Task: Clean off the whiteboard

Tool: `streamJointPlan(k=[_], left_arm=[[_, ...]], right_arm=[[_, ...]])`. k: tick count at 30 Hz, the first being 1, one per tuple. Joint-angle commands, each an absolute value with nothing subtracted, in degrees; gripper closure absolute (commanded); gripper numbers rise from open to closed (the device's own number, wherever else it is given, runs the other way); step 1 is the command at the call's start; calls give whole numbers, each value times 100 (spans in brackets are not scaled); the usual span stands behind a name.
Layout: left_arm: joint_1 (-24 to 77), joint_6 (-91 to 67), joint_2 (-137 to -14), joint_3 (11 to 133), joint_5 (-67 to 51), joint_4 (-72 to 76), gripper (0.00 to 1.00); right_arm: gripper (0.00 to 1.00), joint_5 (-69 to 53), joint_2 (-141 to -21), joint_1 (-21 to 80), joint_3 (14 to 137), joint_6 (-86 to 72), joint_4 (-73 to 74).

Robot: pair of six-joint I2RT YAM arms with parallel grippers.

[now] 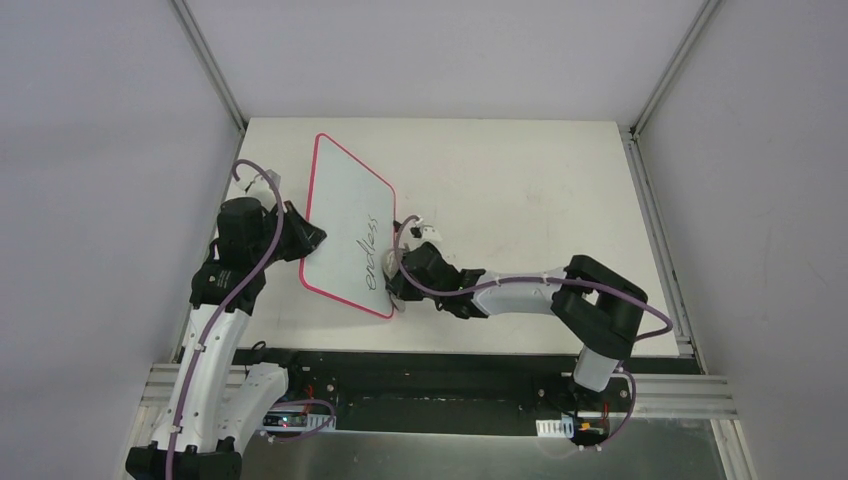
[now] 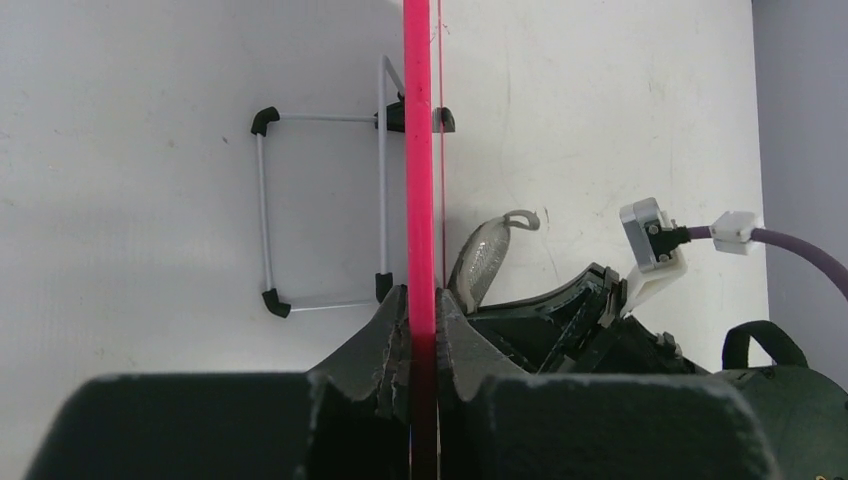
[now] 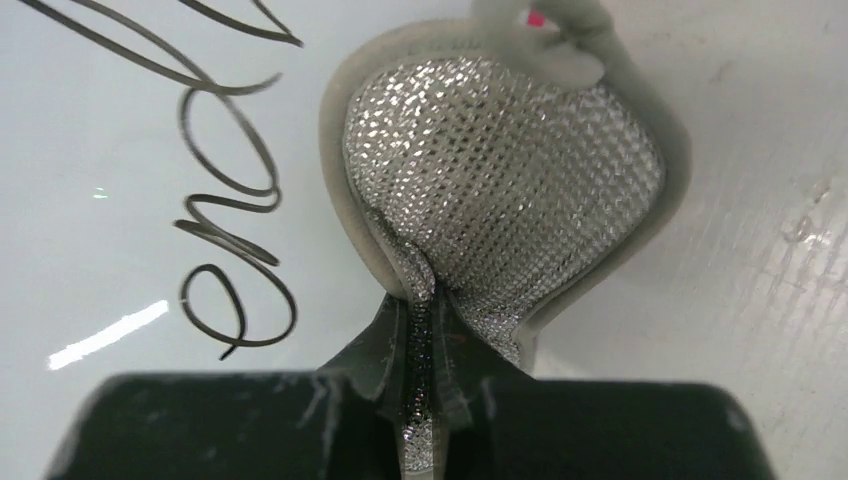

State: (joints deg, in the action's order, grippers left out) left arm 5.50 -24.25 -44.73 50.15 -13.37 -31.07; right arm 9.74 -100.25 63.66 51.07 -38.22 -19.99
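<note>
Two arms meet at the whiteboard (image 1: 345, 215) in the top view. It sits askew on the left half of the table (image 1: 520, 190), with black handwriting (image 1: 372, 255) running along its right side. The left gripper (image 1: 308, 238) is at the board's left edge, and the right gripper (image 1: 393, 283) is at its near right corner, beside the writing.

From the left wrist, the board's pink frame (image 2: 418, 150) shows edge-on as a thin upright line. The fingers (image 2: 385, 350) are pressed against it from both sides. A wire stand (image 2: 320, 210) with black corners shows just left of the frame. To the right are the grey pad (image 2: 484, 262) and a purple cable (image 2: 800, 255).

From the right wrist, the fingers (image 3: 375, 345) pinch the tail of the pad, whose silver mesh face is turned towards the camera. The pad rests at the board's edge, with the handwriting just to its left and bare table to its right.
</note>
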Motion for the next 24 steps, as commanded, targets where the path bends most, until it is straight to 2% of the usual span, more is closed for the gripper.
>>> streamJointPlan(k=[1, 5, 10, 14, 24], left_arm=[[632, -1791, -4989, 4411, -1357, -4019, 100], [648, -1795, -4988, 4399, -1400, -3999, 100], [650, -1795, -5010, 4412, -1438, -4003, 100], [649, -1797, -4989, 4416, -1441, -3996, 100], [651, -1805, -4966, 4430, -1445, -4000, 100]], right_arm=[[100, 550, -10396, 6961, 6137, -3475, -2182], [100, 441, -10240, 7191, 6825, -3251, -2167], [100, 260, -9811, 7137, 6866, -3272, -2322], [100, 288, -9763, 7039, 6278, -3651, -2846], [100, -151, -10560, 6303, 4162, -5071, -4372]])
